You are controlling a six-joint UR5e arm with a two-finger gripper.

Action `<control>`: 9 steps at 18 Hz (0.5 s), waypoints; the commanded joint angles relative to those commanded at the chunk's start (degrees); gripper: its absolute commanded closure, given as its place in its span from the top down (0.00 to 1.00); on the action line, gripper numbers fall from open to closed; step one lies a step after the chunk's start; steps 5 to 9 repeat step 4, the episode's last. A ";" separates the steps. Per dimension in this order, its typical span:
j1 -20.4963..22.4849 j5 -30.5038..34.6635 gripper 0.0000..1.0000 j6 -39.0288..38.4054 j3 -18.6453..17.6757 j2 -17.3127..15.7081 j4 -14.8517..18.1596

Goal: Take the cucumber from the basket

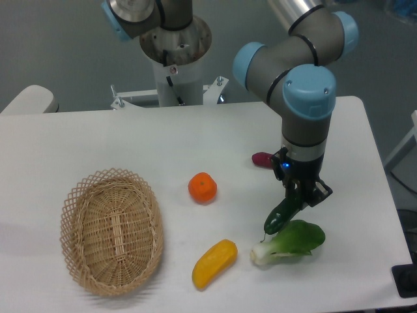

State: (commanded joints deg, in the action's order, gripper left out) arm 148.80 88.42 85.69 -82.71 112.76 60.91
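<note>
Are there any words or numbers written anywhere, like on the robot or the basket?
None: no words, numbers or labels can be read here.
The robot arm shows only plain grey and blue.
The basket is bare wicker.
The gripper, holding the cucumber, shows a small blue light, no text.

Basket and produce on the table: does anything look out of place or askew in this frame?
Yes. The basket holds nothing. The cucumber hangs tilted in the gripper, far right of the basket, its lower end just above the bok choy. The orange and yellow vegetable lie loose on the table.
</note>
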 joint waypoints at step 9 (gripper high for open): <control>0.18 -0.09 0.07 0.00 -0.09 -0.09 0.00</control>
